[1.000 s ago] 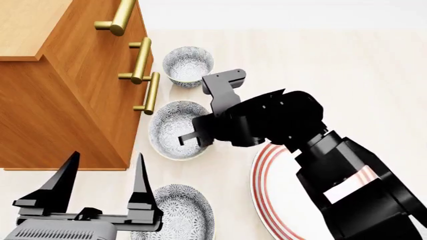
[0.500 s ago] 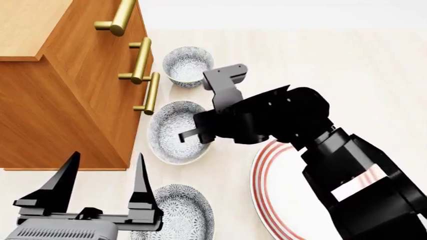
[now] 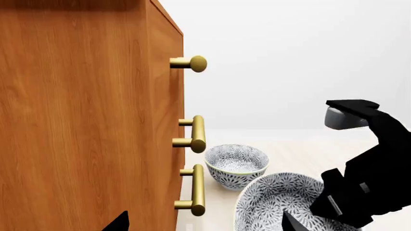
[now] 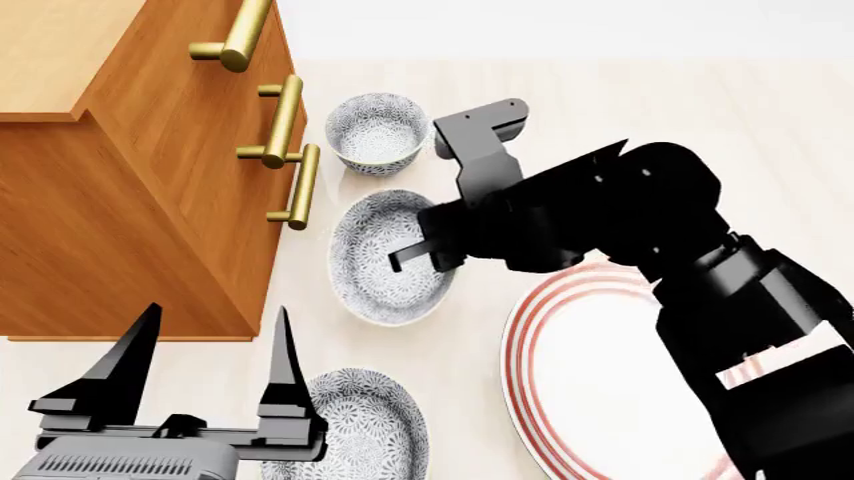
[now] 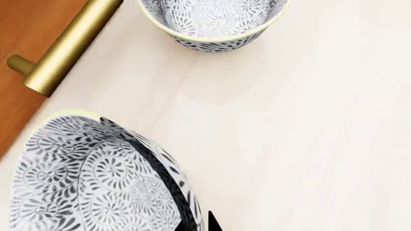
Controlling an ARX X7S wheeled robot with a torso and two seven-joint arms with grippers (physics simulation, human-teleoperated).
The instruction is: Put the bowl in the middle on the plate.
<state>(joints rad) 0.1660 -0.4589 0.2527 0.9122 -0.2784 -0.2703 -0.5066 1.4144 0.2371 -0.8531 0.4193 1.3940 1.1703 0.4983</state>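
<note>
The middle bowl [image 4: 380, 262], white with a grey-blue floral pattern, is tilted beside the cabinet. My right gripper [image 4: 424, 257] is shut on its right rim. In the right wrist view one finger [image 5: 160, 168] lies inside the bowl [image 5: 90, 178] and the other stands outside the wall, with the gripper [image 5: 196, 224] pinching the rim. The red-ringed plate [image 4: 523, 345] lies to the right, partly hidden under my right arm. My left gripper [image 4: 207, 375] stands open at the lower left with nothing in it. The left wrist view shows this gripper [image 3: 204, 226] facing the bowl [image 3: 276, 204].
A wooden cabinet [image 4: 147, 180] with brass handles [image 4: 303, 185] stands close on the left. A look-alike bowl [image 4: 376, 130] sits farther back, another [image 4: 358, 425] near my left gripper. Pale table [image 4: 694, 110] spreads to the right.
My right gripper has moved right, toward the plate, carrying the middle bowl away from the cabinet; the bowl now looks more tilted. The left arm has not moved.
</note>
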